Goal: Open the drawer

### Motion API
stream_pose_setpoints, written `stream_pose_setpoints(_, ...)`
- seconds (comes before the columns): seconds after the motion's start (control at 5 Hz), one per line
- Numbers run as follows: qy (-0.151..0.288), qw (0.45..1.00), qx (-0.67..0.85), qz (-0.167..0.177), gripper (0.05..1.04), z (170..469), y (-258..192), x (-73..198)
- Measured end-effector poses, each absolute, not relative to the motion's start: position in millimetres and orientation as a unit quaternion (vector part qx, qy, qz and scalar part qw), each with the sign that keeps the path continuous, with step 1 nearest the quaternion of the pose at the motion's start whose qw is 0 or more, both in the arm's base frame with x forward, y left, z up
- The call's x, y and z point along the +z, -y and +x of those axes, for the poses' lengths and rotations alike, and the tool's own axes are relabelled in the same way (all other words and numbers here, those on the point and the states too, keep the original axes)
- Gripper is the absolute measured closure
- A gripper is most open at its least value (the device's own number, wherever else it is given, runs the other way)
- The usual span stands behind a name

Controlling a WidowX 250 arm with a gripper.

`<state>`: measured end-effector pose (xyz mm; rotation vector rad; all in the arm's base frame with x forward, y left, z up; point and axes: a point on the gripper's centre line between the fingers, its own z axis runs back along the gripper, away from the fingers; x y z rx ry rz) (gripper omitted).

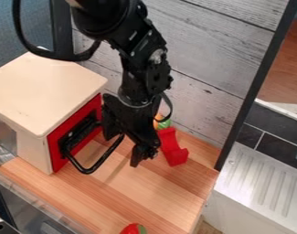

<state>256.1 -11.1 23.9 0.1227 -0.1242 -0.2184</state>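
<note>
Left of the arm (144,68), red drawer (68,124)

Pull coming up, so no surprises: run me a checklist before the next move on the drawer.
1. Red drawer front looks shut against the wooden box: ok.
2. Black handle stands out from the front: ok.
3. Tool hooked on the handle: cannot tell; arm and handle overlap here.
4. Tool at handle height: cannot tell from this angle.
5. Red curved piece apart from the handle: ok, it lies beyond the tool.
6. Box fixed against sliding: cannot tell.
</note>
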Motion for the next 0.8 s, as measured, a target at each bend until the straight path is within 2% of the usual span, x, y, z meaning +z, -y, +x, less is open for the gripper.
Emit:
stream_pose_setpoints(0.4,0.026,0.991,-0.107,0.073,0.083,256,11,1)
stream_pose_setpoints(0.6,0.021,0.989,-0.106,0.099,0.083,265,3,-5)
stream_pose_setpoints(0.8,0.01,0.989,-0.099,0.112,0.083,272,-4,-12)
